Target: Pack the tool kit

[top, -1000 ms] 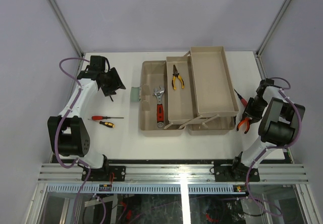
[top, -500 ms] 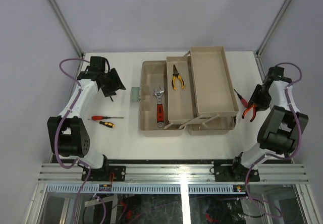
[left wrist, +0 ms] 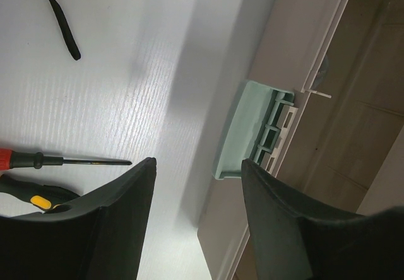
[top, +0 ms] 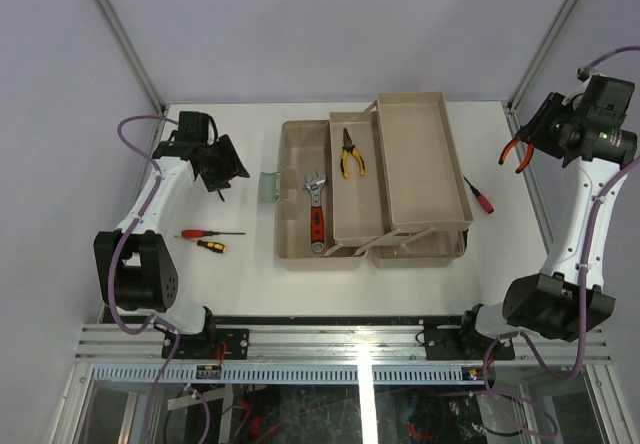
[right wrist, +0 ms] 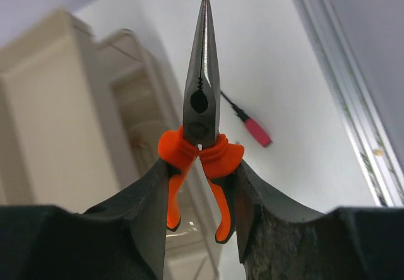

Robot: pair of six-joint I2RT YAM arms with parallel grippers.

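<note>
Robotics lab, white table (top: 250, 264), aluminium rail (top: 340, 336), grey walls (top: 300, 34)

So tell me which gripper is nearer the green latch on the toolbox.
Left. The left gripper sits just beside the green latch; the right gripper, holding the orange pliers, is raised beyond the toolbox's opposite side.

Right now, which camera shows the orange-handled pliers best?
The right wrist view: the pliers fill the centre, nose up, orange handles clamped in the right gripper. The top external view shows only a small orange shape near the right edge; the left wrist view does not show them.
</note>
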